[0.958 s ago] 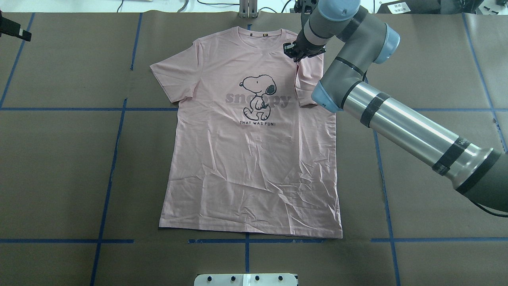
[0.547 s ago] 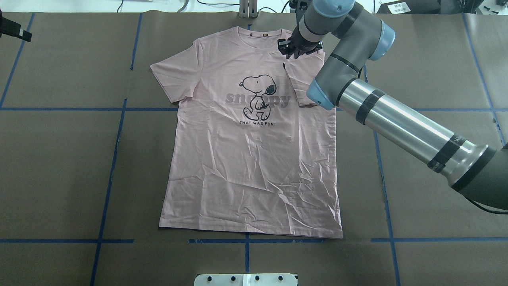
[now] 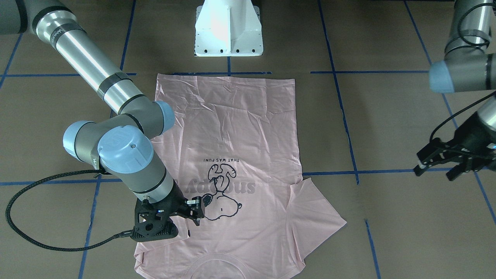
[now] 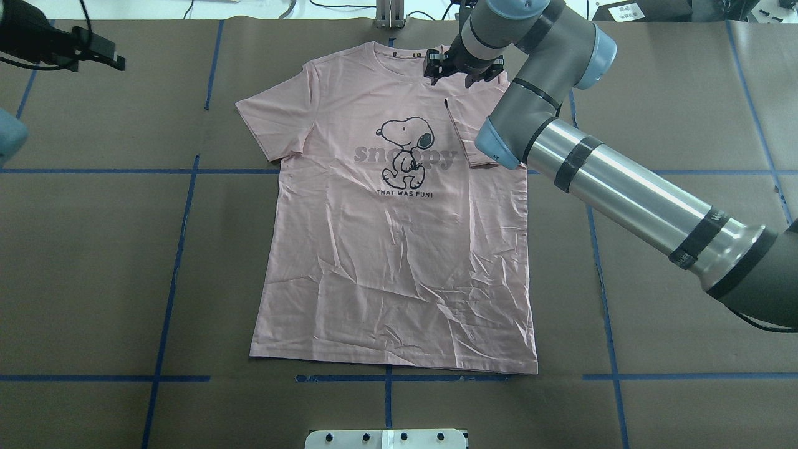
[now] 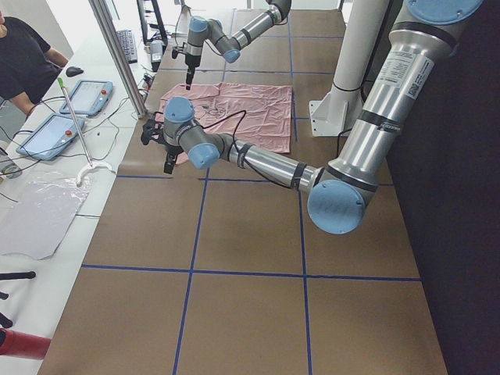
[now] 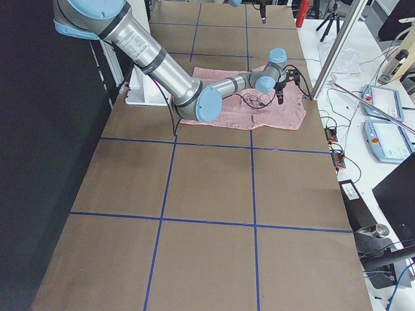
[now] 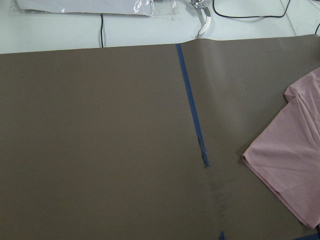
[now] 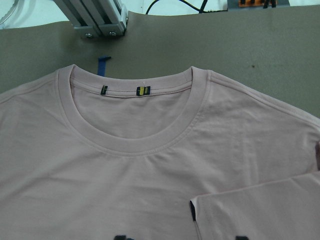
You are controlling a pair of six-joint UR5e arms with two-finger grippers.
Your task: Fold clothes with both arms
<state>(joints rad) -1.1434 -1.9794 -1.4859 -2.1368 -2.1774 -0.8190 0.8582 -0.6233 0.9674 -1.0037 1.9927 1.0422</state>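
The pale pink T-shirt point(image 4: 399, 262) lies flat and face up on the brown table, Snoopy print point(image 4: 405, 153) showing. Its sleeve on my right side point(image 4: 471, 134) is folded inward over the chest; the other sleeve point(image 4: 268, 121) lies spread out. My right gripper point(image 4: 463, 70) hovers open and empty over the shoulder beside the collar point(image 8: 135, 145). It also shows in the front-facing view point(image 3: 192, 217). My left gripper point(image 3: 436, 172) is open and empty above bare table, well off the spread sleeve point(image 7: 290, 165); it also shows at the overhead view's top left point(image 4: 100, 53).
The white pedestal base point(image 3: 228, 31) stands at the hem side of the shirt. Blue tape lines point(image 4: 181, 249) cross the brown table cover. An aluminium post point(image 4: 389, 12) stands past the collar. An operator point(image 5: 23, 62) and tablets point(image 5: 86, 98) are beyond the far edge.
My right gripper has moved slightly up and toward the collar. The sleeve stays folded on the chest. My left gripper has come into the overhead view at top left.
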